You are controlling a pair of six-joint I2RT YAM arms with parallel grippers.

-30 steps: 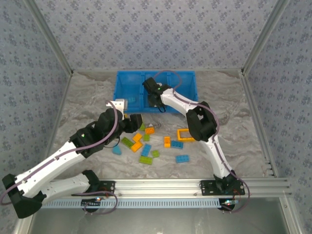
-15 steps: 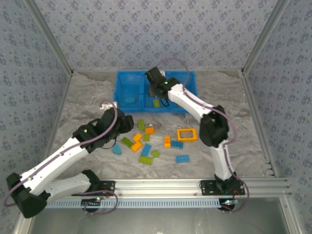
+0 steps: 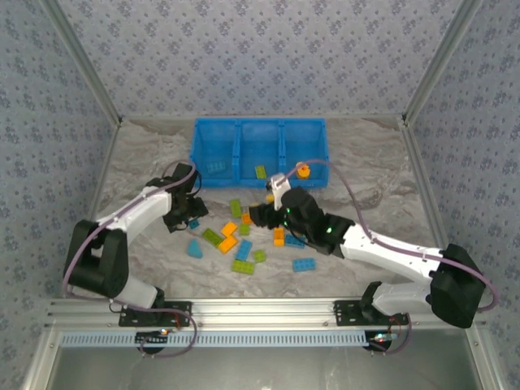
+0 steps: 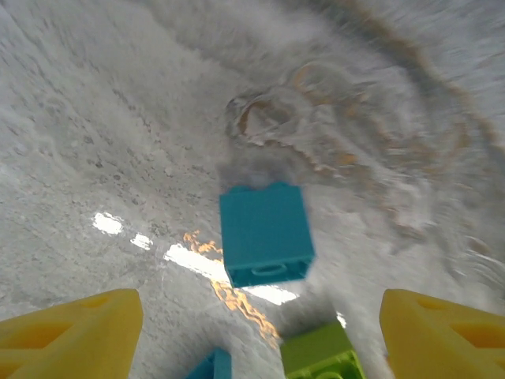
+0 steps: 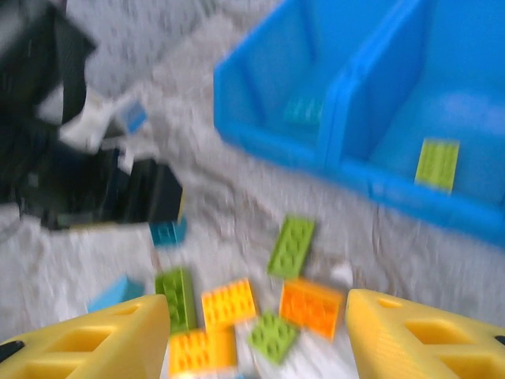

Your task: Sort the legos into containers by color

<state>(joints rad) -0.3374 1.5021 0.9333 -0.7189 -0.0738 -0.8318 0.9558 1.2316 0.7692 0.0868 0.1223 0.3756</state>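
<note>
Loose legos in orange [image 3: 228,243], lime green [image 3: 242,266] and blue [image 3: 305,264] lie scattered mid-table. The blue bin [image 3: 318,154] at the back holds a teal brick [image 3: 215,168] in its left compartment and a green brick [image 3: 260,171] in the middle one. My left gripper [image 3: 186,214] hangs low and open over a small teal brick [image 4: 264,233], which lies ahead between its yellow fingers [image 4: 71,332], untouched. My right gripper [image 3: 258,215] is open and empty above the pile, with an orange brick [image 5: 311,306] and a green plate [image 5: 291,245] ahead of it.
The right forearm [image 3: 382,252] lies across the table's right half and covers part of the pile. In the right wrist view the bin's front wall [image 5: 347,170] stands close behind the pile and the left arm's black wrist [image 5: 102,189] sits left of it. Patterned walls enclose the table.
The right arm swung back from the bin's middle compartment to the pile, leaving a green brick there. The left gripper drew back left and down to the teal brick. Both jaws opened wider.
</note>
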